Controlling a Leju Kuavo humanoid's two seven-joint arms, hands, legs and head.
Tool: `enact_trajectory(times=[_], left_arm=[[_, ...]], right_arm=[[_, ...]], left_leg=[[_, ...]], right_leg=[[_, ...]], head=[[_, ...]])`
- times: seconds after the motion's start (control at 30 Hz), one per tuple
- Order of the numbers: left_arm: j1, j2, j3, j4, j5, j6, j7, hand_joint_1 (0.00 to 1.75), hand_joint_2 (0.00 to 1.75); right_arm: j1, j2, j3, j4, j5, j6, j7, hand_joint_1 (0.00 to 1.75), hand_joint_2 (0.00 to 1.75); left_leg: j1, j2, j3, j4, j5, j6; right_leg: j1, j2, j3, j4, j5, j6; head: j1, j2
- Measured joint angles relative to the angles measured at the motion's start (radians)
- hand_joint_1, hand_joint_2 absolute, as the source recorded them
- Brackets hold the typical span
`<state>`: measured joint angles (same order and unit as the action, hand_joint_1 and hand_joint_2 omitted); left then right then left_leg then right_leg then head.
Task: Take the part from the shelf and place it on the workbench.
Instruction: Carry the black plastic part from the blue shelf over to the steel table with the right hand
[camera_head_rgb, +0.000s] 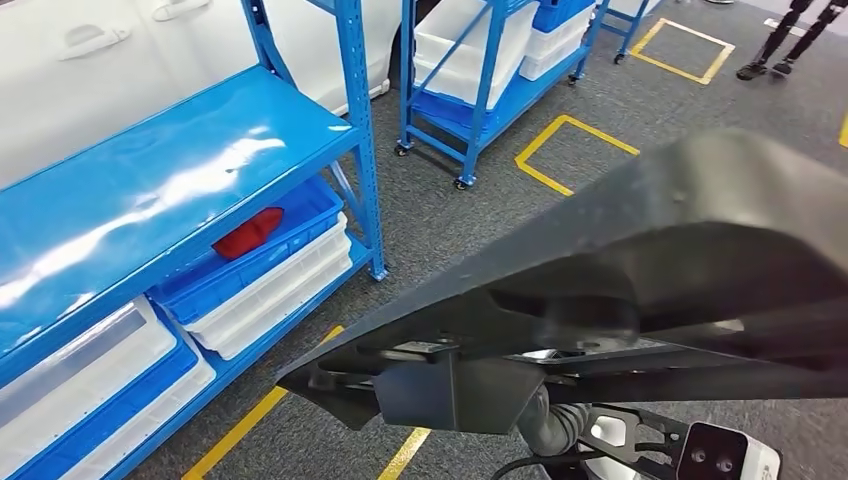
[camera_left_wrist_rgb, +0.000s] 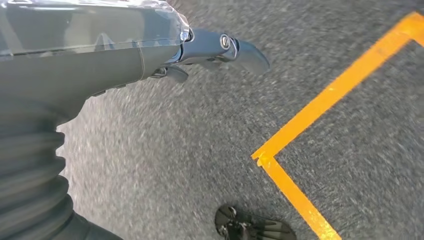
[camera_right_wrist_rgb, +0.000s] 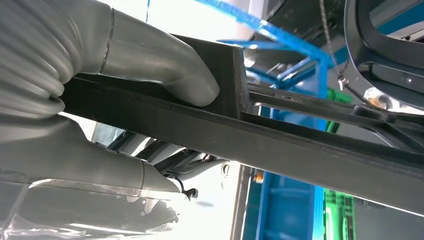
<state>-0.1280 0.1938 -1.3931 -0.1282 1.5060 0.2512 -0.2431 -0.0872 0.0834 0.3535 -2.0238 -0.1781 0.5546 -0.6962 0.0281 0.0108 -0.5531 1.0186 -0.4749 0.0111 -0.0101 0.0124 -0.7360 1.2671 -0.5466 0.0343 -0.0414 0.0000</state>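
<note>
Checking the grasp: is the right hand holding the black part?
Yes, the right hand grips the black part, its thumb pressed over the top edge.

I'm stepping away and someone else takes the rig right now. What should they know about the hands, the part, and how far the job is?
Right robot hand: grips the black part, thumb pressed on its upper edge.
Left robot hand: hangs over the grey floor near a yellow line, holding nothing; the hand is open.
Part: off the blue shelf, carried in front of the body.
Done: pickup.
Left: carry it to the workbench and set it down.
</note>
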Motion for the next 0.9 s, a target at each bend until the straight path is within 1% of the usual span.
enact_trajectory(times=[0.03, 0.07, 0.1, 0.13, 0.17, 0.2, 0.23, 0.27, 0.3, 0.33, 0.37, 0.4, 0.43, 0.47, 0.5, 0.53, 0.57, 0.6, 0.63, 0.67, 0.7, 0.73, 0.77, 0.8, 0.83, 0.87, 0.9], left_arm=[[0.000, 0.002, -0.003, 0.000, 0.000, -0.005, -0.004, 0.00, 1.75], [-0.002, 0.003, -0.006, 0.000, 0.000, -0.008, -0.007, 0.00, 1.75], [-0.004, 0.005, -0.008, 0.000, 0.000, -0.011, -0.009, 0.00, 1.75], [-0.006, 0.007, -0.011, 0.000, 0.000, -0.012, -0.009, 0.00, 1.75], [-0.008, 0.009, -0.015, 0.000, 0.000, -0.012, -0.009, 0.00, 1.75], [-0.009, 0.011, -0.018, 0.000, 0.000, -0.012, -0.009, 0.00, 1.75], [-0.009, 0.014, -0.022, 0.000, 0.000, -0.012, -0.009, 0.00, 1.75], [-0.010, 0.016, -0.024, 0.000, 0.001, -0.013, -0.009, 0.00, 1.75], [-0.011, 0.018, -0.026, 0.000, 0.002, -0.014, -0.009, 0.00, 1.75], [-0.013, 0.019, -0.027, 0.000, 0.003, -0.017, -0.010, 0.00, 1.75], [-0.014, 0.019, -0.027, 0.000, 0.004, -0.019, -0.010, 0.00, 1.75], [-0.014, 0.019, -0.026, 0.000, 0.005, -0.020, -0.011, 0.00, 1.75], [-0.013, 0.020, -0.026, 0.000, 0.005, -0.021, -0.011, 0.00, 1.75], [-0.010, 0.020, -0.026, 0.000, 0.006, -0.020, -0.010, 0.00, 1.75], [-0.006, 0.019, -0.026, 0.000, 0.006, -0.020, -0.010, 0.00, 1.75], [-0.003, 0.018, -0.025, 0.000, 0.006, -0.019, -0.010, 0.00, 1.75], [-0.001, 0.017, -0.025, 0.000, 0.007, -0.018, -0.010, 0.00, 1.75], [0.000, 0.016, -0.024, 0.000, 0.007, -0.018, -0.009, 0.00, 1.75], [0.000, 0.015, -0.024, 0.000, 0.007, -0.018, -0.010, 0.00, 1.75], [0.000, 0.014, -0.023, 0.000, 0.007, -0.018, -0.010, 0.00, 1.75], [0.001, 0.014, -0.023, 0.000, 0.007, -0.017, -0.010, 0.00, 1.75], [0.001, 0.014, -0.023, 0.000, 0.007, -0.017, -0.009, 0.00, 1.75], [0.001, 0.013, -0.023, 0.000, 0.007, -0.017, -0.009, 0.00, 1.75], [0.001, 0.013, -0.023, 0.000, 0.007, -0.017, -0.009, 0.00, 1.75], [-0.001, 0.012, -0.023, 0.000, 0.007, -0.017, -0.009, 0.00, 1.75], [-0.003, 0.011, -0.023, 0.000, 0.007, -0.017, -0.009, 0.00, 1.75], [-0.004, 0.010, -0.023, 0.000, 0.007, -0.017, -0.009, 0.00, 1.75]], right_arm=[[0.001, -0.005, 0.000, 0.000, -0.002, -0.001, 0.000, 1.75, 1.75], [0.003, -0.011, 0.000, 0.000, -0.003, -0.003, 0.000, 1.75, 1.75], [0.004, -0.016, 0.000, 0.000, -0.003, -0.005, 0.000, 1.75, 1.75], [0.007, -0.020, 0.000, -0.002, -0.004, -0.005, 0.000, 1.75, 1.75], [0.009, -0.023, 0.000, -0.005, -0.005, -0.003, 0.000, 1.75, 1.75], [0.013, -0.025, 0.000, -0.009, -0.006, 0.001, 0.000, 1.75, 1.75], [0.017, -0.026, 0.000, -0.013, -0.007, 0.008, 0.000, 1.75, 1.75], [0.022, -0.027, -0.001, -0.015, -0.007, 0.017, 0.000, 1.75, 1.75], [0.026, -0.026, -0.001, -0.016, -0.006, 0.026, 0.000, 1.75, 1.75], [0.030, -0.026, -0.001, -0.017, -0.005, 0.035, 0.000, 1.75, 1.75], [0.031, -0.025, 0.000, -0.016, -0.004, 0.042, 0.000, 1.75, 1.75], [0.030, -0.024, 0.001, -0.015, -0.002, 0.046, 0.000, 1.75, 1.75], [0.027, -0.021, 0.003, -0.013, 0.001, 0.048, 0.000, 1.75, 1.75], [0.024, -0.019, 0.006, -0.011, 0.003, 0.048, 0.000, 1.75, 1.75], [0.022, -0.017, 0.009, -0.007, 0.005, 0.047, 0.001, 1.75, 1.75], [0.020, -0.016, 0.012, -0.003, 0.007, 0.046, 0.001, 1.75, 1.75], [0.018, -0.016, 0.015, 0.002, 0.009, 0.044, 0.001, 1.75, 1.75], [0.015, -0.016, 0.019, 0.006, 0.010, 0.043, 0.002, 1.75, 1.75], [0.012, -0.016, 0.021, 0.010, 0.010, 0.041, 0.002, 1.75, 1.75], [0.009, -0.016, 0.024, 0.013, 0.011, 0.040, 0.002, 1.75, 1.75], [0.006, -0.015, 0.026, 0.016, 0.011, 0.040, 0.002, 1.75, 1.75], [0.004, -0.015, 0.027, 0.018, 0.011, 0.039, 0.002, 1.75, 1.75], [0.003, -0.014, 0.028, 0.019, 0.012, 0.039, 0.002, 1.75, 1.75], [0.002, -0.014, 0.028, 0.020, 0.012, 0.039, 0.002, 1.75, 1.75], [0.002, -0.014, 0.028, 0.021, 0.012, 0.039, 0.002, 1.75, 1.75], [0.000, -0.014, 0.028, 0.021, 0.011, 0.039, 0.002, 1.75, 1.75], [-0.003, -0.014, 0.029, 0.022, 0.009, 0.039, 0.002, 1.75, 1.75]], left_leg=[[-0.003, 0.016, 0.000, 0.000, -0.001, 0.001], [-0.005, 0.031, 0.002, 0.000, -0.003, 0.001], [-0.006, 0.044, 0.004, 0.000, -0.005, 0.001], [-0.008, 0.056, 0.007, 0.000, -0.007, -0.001], [-0.009, 0.065, 0.011, -0.001, -0.010, -0.003], [-0.011, 0.074, 0.014, -0.001, -0.012, -0.007], [-0.012, 0.083, 0.017, -0.003, -0.014, -0.012], [-0.013, 0.093, 0.020, -0.006, -0.015, -0.017], [-0.014, 0.102, 0.024, -0.009, -0.016, -0.023], [-0.013, 0.104, 0.028, -0.011, -0.019, -0.028], [-0.012, 0.089, 0.028, -0.003, -0.028, -0.032], [-0.011, 0.065, 0.019, 0.024, -0.047, -0.036], [-0.008, 0.035, -0.002, 0.074, -0.075, -0.039], [-0.007, 0.011, -0.035, 0.141, -0.108, -0.041], [-0.007, 0.000, -0.071, 0.211, -0.135, -0.043], [-0.007, -0.004, -0.099, 0.258, -0.145, -0.045], [-0.007, -0.005, -0.111, 0.271, -0.135, -0.046], [-0.006, -0.007, -0.104, 0.240, -0.103, -0.047], [-0.004, -0.018, -0.080, 0.176, -0.060, -0.048], [0.000, -0.045, -0.052, 0.108, -0.027, -0.048], [0.003, -0.071, -0.029, 0.051, -0.004, -0.046], [0.004, -0.091, -0.016, 0.019, 0.004, -0.043], [0.003, -0.101, -0.012, 0.011, 0.001, -0.038], [0.001, -0.091, -0.012, 0.009, 0.002, -0.032], [0.001, -0.078, -0.010, 0.006, 0.005, -0.025], [0.001, -0.065, -0.007, 0.002, 0.008, -0.017], [0.001, -0.051, -0.004, -0.003, 0.010, -0.010]], right_leg=[[-0.001, -0.006, -0.019, 0.037, -0.007, 0.000], [-0.002, -0.010, -0.019, 0.036, 0.004, -0.001], [-0.002, -0.015, 0.004, -0.006, 0.031, -0.004], [0.001, -0.029, 0.044, -0.079, 0.066, -0.011], [0.007, -0.051, 0.083, -0.149, 0.089, -0.019], [0.013, -0.068, 0.112, -0.204, 0.103, -0.027], [0.019, -0.079, 0.126, -0.235, 0.108, -0.035], [0.023, -0.078, 0.127, -0.242, 0.105, -0.040], [0.024, -0.067, 0.126, -0.246, 0.107, -0.044], [0.021, -0.055, 0.129, -0.252, 0.110, -0.049], [0.017, -0.044, 0.134, -0.260, 0.114, -0.055], [0.014, -0.033, 0.139, -0.269, 0.119, -0.061], [0.011, -0.021, 0.144, -0.274, 0.122, -0.066], [0.012, -0.009, 0.145, -0.276, 0.122, -0.069], [0.014, 0.005, 0.145, -0.275, 0.122, -0.071], [0.015, 0.020, 0.145, -0.273, 0.121, -0.071], [0.015, 0.034, 0.145, -0.271, 0.120, -0.070], [0.015, 0.049, 0.146, -0.268, 0.119, -0.069], [0.014, 0.064, 0.146, -0.263, 0.116, -0.066], [0.013, 0.078, 0.145, -0.257, 0.113, -0.061], [0.013, 0.091, 0.141, -0.250, 0.110, -0.057], [0.011, 0.103, 0.135, -0.244, 0.109, -0.051], [0.010, 0.115, 0.129, -0.242, 0.110, -0.044], [0.008, 0.127, 0.125, -0.242, 0.113, -0.038], [0.007, 0.128, 0.122, -0.242, 0.114, -0.032], [0.008, 0.109, 0.118, -0.236, 0.110, -0.027], [0.010, 0.079, 0.107, -0.213, 0.097, -0.023]], head=[[0.000, 0.000], [0.000, 0.000], [0.000, 0.000], [0.000, 0.000], [0.000, 0.000], [0.000, 0.000], [0.000, 0.000], [0.000, 0.000], [0.000, 0.000], [0.000, 0.000], [0.000, 0.000], [0.000, 0.000], [0.000, 0.000], [0.000, 0.000], [0.000, 0.000], [0.000, 0.000], [0.000, 0.000], [0.000, 0.000], [0.000, 0.000], [0.000, 0.000], [0.000, 0.000], [0.000, 0.000], [0.000, 0.000], [0.000, 0.000], [0.000, 0.000], [0.000, 0.000], [0.000, 0.000]])
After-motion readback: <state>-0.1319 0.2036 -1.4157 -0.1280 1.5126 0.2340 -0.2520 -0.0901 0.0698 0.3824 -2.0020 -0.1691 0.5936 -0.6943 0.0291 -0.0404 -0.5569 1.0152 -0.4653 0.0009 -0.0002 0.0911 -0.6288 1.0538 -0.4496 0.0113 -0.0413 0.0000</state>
